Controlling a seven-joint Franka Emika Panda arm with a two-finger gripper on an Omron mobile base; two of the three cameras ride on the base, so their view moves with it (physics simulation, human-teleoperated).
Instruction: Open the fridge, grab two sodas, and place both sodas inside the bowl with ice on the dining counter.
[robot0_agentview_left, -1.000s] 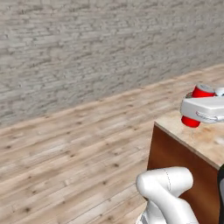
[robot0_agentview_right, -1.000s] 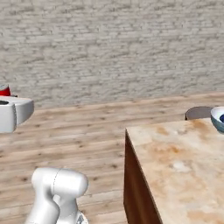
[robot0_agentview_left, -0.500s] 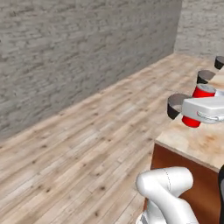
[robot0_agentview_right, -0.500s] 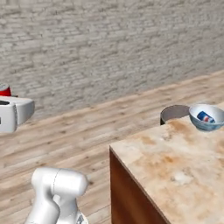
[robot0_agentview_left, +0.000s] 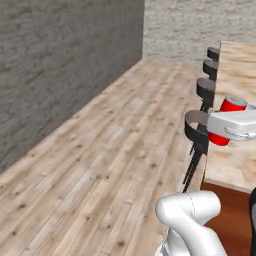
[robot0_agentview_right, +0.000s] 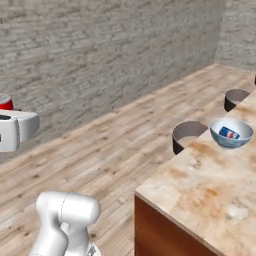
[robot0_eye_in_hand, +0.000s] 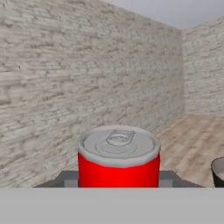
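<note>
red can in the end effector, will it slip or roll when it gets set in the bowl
The red can looks smooth and rigid, so it may slip. Being round, it would probably tip and roll against the blue can lying in the curved bowl.

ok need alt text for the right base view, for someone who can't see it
A pale blue bowl holding a blue and silver soda can sits on a beige marble counter at right. At the far left edge, the robot's gripper holds a red soda can above a wooden floor, with a grey brick wall behind.
</note>
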